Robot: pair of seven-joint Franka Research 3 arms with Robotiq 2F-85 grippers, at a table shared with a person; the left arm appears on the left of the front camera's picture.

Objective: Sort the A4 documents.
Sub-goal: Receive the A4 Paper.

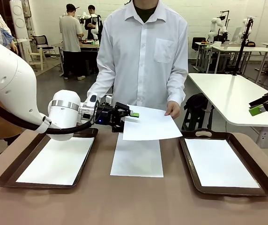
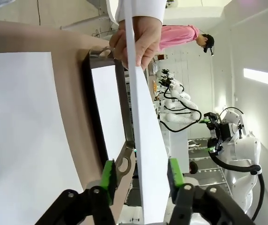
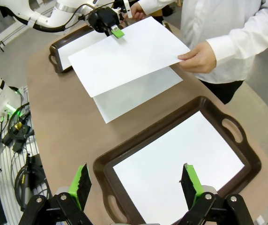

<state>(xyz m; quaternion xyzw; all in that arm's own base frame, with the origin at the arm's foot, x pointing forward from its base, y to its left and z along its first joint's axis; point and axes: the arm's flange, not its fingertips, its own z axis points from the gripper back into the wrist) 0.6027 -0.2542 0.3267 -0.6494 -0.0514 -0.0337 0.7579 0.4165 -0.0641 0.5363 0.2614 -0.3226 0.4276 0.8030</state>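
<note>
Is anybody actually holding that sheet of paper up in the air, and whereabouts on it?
The person's hand holds the raised sheet by its far right corner. The left gripper straddles its left edge, with the jaws not yet pinched on it.

Sheet (image 2: 145, 140) edge-on between left hand (image 2: 141, 176) pads; person's fingers (image 2: 143, 44) pinch far end.

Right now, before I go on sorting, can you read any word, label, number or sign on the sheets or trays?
No readable text anywhere.
Held sheet: blank.
Flat sheet on the table: blank.
Left tray's sheet: blank.
Right tray's sheet: blank.
Anything farther off in the room is too small to read.
</note>
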